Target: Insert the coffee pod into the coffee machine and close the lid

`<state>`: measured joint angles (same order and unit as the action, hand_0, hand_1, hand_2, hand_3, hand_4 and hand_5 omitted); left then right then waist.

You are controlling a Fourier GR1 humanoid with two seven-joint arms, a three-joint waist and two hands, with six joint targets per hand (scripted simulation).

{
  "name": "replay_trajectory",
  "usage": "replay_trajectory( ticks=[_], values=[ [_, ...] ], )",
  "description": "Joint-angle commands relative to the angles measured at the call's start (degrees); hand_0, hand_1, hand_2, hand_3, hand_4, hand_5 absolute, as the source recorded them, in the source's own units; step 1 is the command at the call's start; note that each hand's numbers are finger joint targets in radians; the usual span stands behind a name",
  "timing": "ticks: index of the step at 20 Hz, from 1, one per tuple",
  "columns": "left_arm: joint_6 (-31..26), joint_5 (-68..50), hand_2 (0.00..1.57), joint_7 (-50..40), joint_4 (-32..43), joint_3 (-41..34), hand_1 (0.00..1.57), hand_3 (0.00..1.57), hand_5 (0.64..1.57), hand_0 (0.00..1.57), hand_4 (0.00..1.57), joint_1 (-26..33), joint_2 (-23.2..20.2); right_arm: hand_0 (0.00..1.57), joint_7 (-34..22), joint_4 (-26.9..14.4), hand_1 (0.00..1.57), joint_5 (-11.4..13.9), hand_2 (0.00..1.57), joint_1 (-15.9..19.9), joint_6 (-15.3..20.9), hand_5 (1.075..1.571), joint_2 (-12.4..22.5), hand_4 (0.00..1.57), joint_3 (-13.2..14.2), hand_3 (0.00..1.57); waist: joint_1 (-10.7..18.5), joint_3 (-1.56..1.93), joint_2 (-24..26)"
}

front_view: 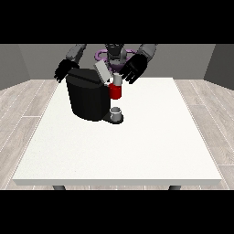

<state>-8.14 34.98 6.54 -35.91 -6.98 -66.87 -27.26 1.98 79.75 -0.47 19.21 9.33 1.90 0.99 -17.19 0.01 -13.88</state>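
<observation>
**Desk:** Where did the coffee pod sit when this was taken?

**Operator:** From my remote station I saw a small pale pod [117,79] on top of the red holder [116,92] at the front of the black coffee machine [87,98], which stood on the white bench [137,146]. The grey lid [102,72] was tilted up and open just beside it. A small grey cup [116,112] waited on the tray below.

**Desk:** And the hands?

**Operator:** The hand at the view's right [134,68] hovered right by the pod, its fingers [128,75] spread and hanging down. I could not tell whether they touched it. The hand at the view's left [65,70] hung behind the machine's far corner, its fingers relaxed, holding nothing.

**Desk:** How did you expect the pod to handle?

**Operator:** I judged it light, stiff-walled and smooth, so likely to tip or skid if nudged off centre. I would have taken it by its sides and pressed straight down. The lid looked rigid and hinged; I judged its raised free edge the place to push it shut.
</observation>
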Motion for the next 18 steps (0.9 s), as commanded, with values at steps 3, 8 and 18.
replay_trajectory(
  ticks=[3, 8, 18],
  values=[
    [-0.81, 0.68, 1.33, -1.98, -0.06, 0.56, 1.32, 1.23, 1.571, 1.32, 0.51, -1.03, 1.46, 0.00, 2.35, -1.63, 0.00, -0.99, 0.00, -2.57, -2.19, 1.571, 1.12, 0.52, 0.86, 0.00, -0.54, 0.01, 0.78],
    [-0.80, 1.07, 1.26, 1.38, -0.22, 0.67, 1.21, 1.19, 1.571, 1.21, 0.50, 0.63, 0.67, 0.00, 1.78, -1.50, 0.00, -2.79, 0.00, -2.61, -2.94, 1.571, 1.94, 0.50, 2.68, 0.00, 0.81, 0.00, 0.35],
    [0.99, 2.20, 1.24, -1.01, 1.21, 0.54, 1.16, 1.18, 1.571, 1.16, 0.51, -0.92, 3.07, 0.00, -1.02, -0.14, 0.00, -1.60, 0.00, 1.27, 0.17, 1.571, 1.18, 0.48, 2.61, 0.00, 0.40, 0.00, -1.01]
  ],
)
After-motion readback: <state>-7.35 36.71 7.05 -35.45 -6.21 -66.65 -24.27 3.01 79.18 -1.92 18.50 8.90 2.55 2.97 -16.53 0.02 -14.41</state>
